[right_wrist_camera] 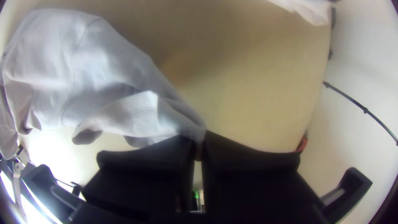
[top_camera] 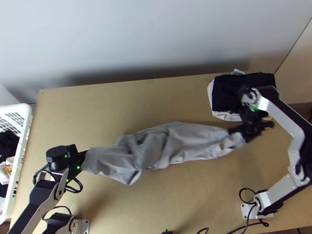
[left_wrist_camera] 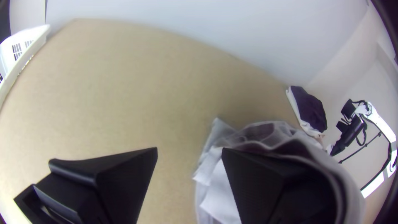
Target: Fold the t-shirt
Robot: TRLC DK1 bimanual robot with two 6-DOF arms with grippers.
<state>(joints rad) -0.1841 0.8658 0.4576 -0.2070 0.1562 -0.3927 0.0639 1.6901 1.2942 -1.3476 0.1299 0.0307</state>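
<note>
Across the middle of the tabletop (top_camera: 164, 204), past the arm bases, the grey t-shirt (top_camera: 181, 145) lies bunched, its long axis running from left to right between the two tools, with a loose corner hanging toward the near edge. At its left end, the left tool (left_wrist_camera: 189, 150) has its fingers parted; one seems to sit inside an opening of the cloth, while the other stands away from it. So the shirt lies to the right of that tool, gathered around one finger, and the next grip there probably turns on bringing the free finger inward across the hem. The right tool (right_wrist_camera: 200, 139) is clenched on a gathered bit of the shirt's right end, which puts each tool next to its own end and leaves the crumpled middle about as near to one as to the other. Folding seems hardly begun; spreading the shirt along that line likely comes first. A pull from the right before the left grip is secure could slide the cloth off the left finger. Beyond, at the far right, a pile of folded clothes (top_camera: 242, 93) lies close past the right tool, so a wide sweep there might nudge it.
</note>
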